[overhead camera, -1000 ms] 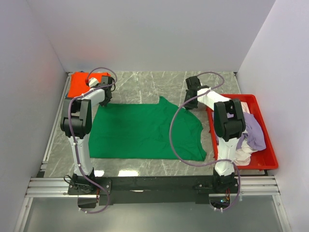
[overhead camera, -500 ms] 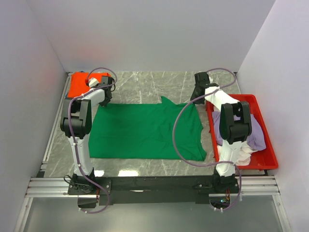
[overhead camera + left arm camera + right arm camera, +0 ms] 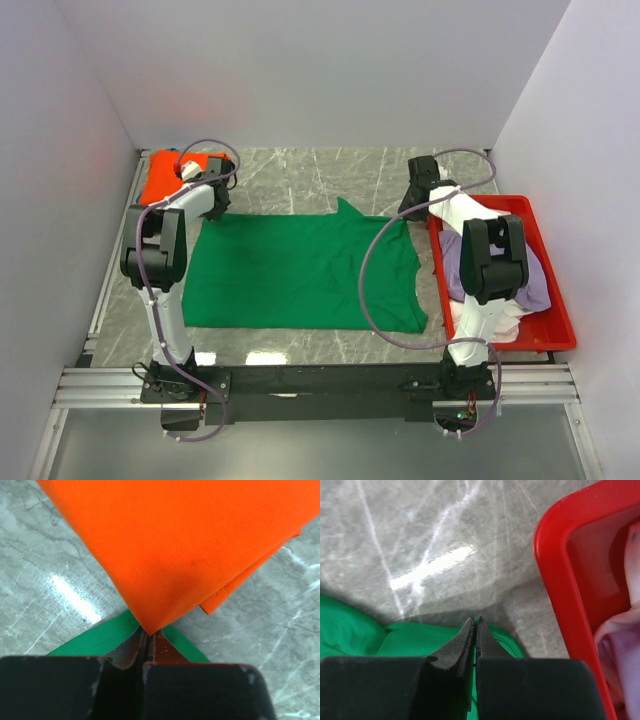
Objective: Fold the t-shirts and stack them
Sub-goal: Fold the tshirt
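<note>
The grey marbled worktop point(image 3: 300, 170) carries everything, with plain white walls around it. Most of its middle is taken up by the green shirt point(image 3: 290, 270), which lies spread flat. Its near hem runs parallel to the front edge, and its far edge is drawn out between the two arms.

At the right side sits a red tray point(image 3: 555, 570). A lilac shirt point(image 3: 535, 280) lies crumpled in it, with a white shirt point(image 3: 505, 315) bunched at the near end.

In the far left corner an orange shirt point(image 3: 160, 175) lies folded, its near corner just beside the green shirt's far left corner.

The left arm point(image 3: 160, 250) reaches to that far left corner. The left jaws are pressed together, with green cloth showing on both sides of their tips, so they seem to pinch it. The orange shirt's corner is right at the tips.

The right arm point(image 3: 490, 255) reaches to the green shirt's far right corner, just beside the tray's rim. The right jaws are likewise closed tight on a bunched bit of green cloth.
</note>
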Motion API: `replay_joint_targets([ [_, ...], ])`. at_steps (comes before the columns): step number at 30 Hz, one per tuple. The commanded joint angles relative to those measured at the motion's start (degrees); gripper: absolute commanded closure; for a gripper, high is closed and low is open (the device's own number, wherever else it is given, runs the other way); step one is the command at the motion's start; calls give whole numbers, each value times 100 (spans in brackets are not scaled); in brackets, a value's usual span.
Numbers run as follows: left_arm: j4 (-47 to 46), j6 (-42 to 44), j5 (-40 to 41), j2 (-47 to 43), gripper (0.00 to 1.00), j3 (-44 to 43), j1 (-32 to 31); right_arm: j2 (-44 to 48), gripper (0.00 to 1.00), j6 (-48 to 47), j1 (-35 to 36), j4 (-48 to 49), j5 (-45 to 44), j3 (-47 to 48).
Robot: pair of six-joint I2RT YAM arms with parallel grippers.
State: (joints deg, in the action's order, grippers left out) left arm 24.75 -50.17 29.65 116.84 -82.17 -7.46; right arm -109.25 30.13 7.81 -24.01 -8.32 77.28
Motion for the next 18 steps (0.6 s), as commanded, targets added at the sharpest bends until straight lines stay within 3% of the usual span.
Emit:
replay_joint_targets([
  [1, 82, 104, -100, -355, 99, 52, 8, 405, 100, 72, -52, 300, -4, -116],
  [7, 21, 87, -187, -442, 99, 140, 8, 782, 100, 63, -43, 845, 479, -573],
  [18, -23, 51, -249, -600, 99, 175, 8, 976, 100, 63, -34, 880, 621, -749],
])
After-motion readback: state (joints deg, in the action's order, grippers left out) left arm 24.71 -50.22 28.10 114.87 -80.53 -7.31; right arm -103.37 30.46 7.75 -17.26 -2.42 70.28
